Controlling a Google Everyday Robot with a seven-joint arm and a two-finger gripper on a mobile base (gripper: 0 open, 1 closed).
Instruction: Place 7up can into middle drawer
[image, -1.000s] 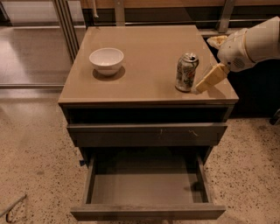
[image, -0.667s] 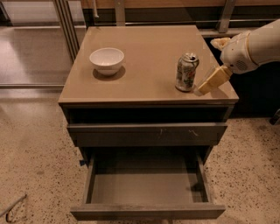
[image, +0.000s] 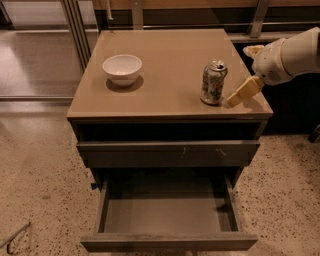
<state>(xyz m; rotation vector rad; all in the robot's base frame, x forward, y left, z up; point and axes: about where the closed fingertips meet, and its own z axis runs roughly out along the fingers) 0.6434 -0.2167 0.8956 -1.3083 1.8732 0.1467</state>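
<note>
One small dented metal 7up can (image: 214, 82), silver on top with a pale green-white label and reddish marks, is seen standing upright near the right edge of the tan flat cabinet top (image: 165, 55). Just right of it, the white arm's two-finger gripper (image: 240, 75) is held low over that same edge. Its tan fingers (image: 245, 90) are spread wide and not closed on the can. The nearer finger is angled down at the can's base, and contact can't be made out. A round white bowl (image: 122, 69) is parked well apart on the left. Below, a grey drawer front with small pale scratches (image: 167, 152) is shut. Under it, the wide shallow grey-brown middle drawer (image: 167, 215) is pulled out toward the near side, smooth floor showing.
</note>
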